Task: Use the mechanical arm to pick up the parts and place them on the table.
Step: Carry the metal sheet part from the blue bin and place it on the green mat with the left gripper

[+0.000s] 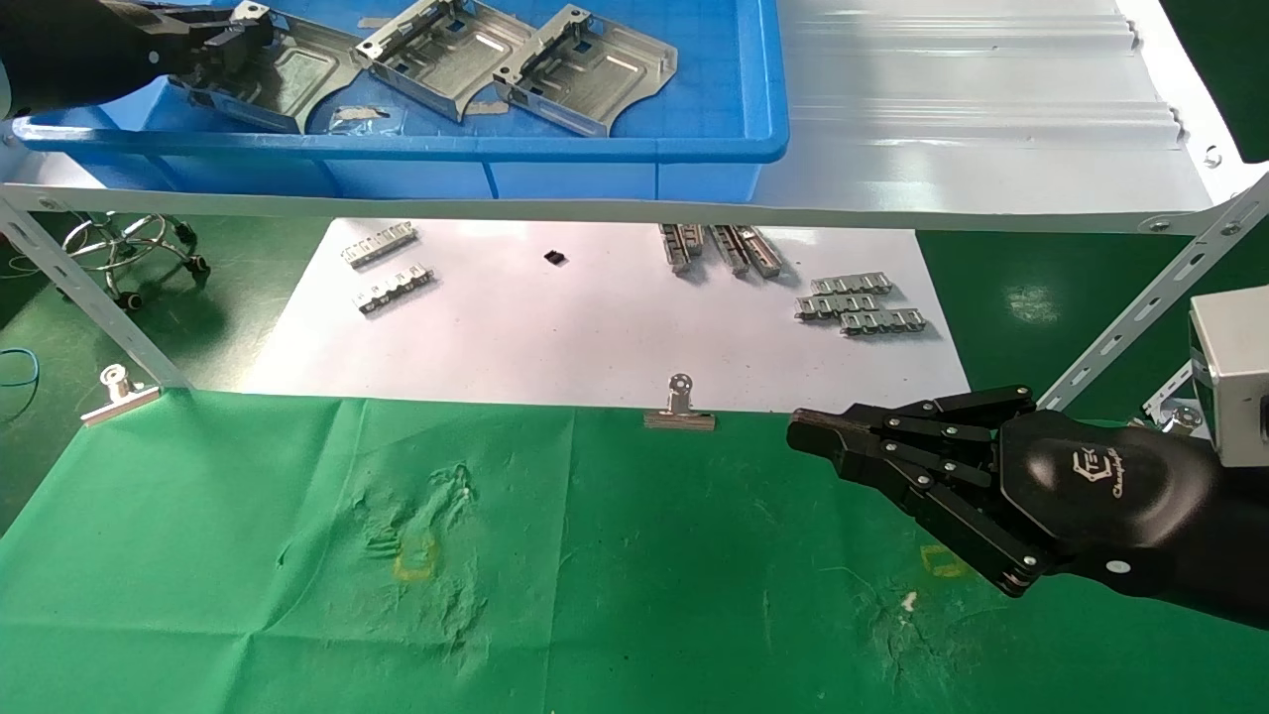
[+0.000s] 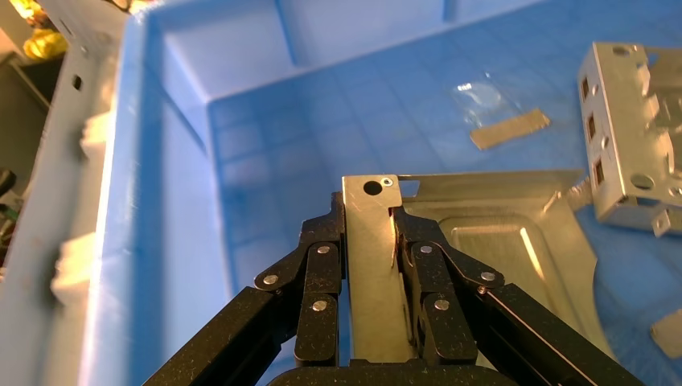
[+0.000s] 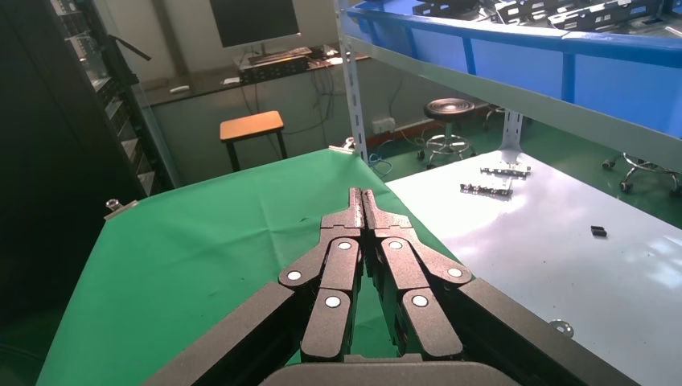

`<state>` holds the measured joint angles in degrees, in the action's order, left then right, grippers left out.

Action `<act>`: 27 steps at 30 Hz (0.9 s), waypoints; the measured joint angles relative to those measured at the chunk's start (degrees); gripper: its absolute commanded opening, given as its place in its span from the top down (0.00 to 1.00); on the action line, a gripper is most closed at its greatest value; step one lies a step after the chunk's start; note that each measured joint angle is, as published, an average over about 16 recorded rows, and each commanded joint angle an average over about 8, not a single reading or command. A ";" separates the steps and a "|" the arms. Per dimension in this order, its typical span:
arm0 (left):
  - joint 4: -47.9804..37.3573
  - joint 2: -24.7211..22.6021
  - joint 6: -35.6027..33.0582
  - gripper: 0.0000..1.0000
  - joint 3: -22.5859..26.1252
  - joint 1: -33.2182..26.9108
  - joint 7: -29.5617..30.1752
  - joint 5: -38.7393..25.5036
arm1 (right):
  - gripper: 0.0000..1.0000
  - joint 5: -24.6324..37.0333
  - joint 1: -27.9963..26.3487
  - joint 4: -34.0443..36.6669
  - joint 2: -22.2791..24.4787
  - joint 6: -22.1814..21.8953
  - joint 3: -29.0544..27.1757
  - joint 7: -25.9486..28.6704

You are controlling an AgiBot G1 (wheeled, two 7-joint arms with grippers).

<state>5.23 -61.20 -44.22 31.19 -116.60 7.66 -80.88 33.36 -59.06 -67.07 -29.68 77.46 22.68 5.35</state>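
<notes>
Left gripper [image 2: 371, 241] on part [image 2: 482, 249] (right gripper [image 1: 823, 436] logo unreadable).

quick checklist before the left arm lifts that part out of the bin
1. Left claw closed on the part: ok, fingers pinch its flange.
2. Grip depth: cannot tell, only the flange edge is held.
3. Neighbouring parts apart from the held one: not ok.
4. Blue bin wall clear for lifting: cannot tell.
5. Green table drop area free: ok.
6. Right claw parked over the table, shut: ok.
</notes>
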 measured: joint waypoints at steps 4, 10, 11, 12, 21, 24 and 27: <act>1.40 0.88 -1.05 1.00 -1.15 0.09 -1.20 1.68 | 1.00 0.00 0.00 0.00 0.00 0.00 0.00 0.00; 5.03 3.26 -5.90 1.00 -3.58 1.07 -3.66 5.51 | 1.00 0.00 0.00 0.00 0.00 0.00 0.00 0.00; 5.80 3.75 -7.15 1.00 -4.00 1.36 -4.14 6.21 | 1.00 0.00 0.00 0.00 0.00 0.00 0.00 0.00; 6.62 4.26 -8.53 1.00 -4.40 1.67 -4.65 6.92 | 1.00 0.00 0.00 0.00 0.00 0.00 0.00 0.00; 14.60 9.11 -25.29 1.00 -7.26 5.87 -10.13 13.14 | 1.00 0.00 0.00 0.00 0.00 0.00 0.00 0.00; 17.20 10.45 -31.76 1.00 -7.70 7.57 -12.54 14.93 | 1.00 0.00 0.00 0.00 0.00 0.00 0.00 0.00; 20.18 11.62 -37.41 1.00 -7.59 9.43 -15.14 16.81 | 1.00 0.00 0.00 0.00 0.00 0.00 0.00 0.00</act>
<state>25.40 -49.57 -81.63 23.60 -107.17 -7.48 -64.07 33.36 -59.06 -67.07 -29.68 77.46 22.68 5.35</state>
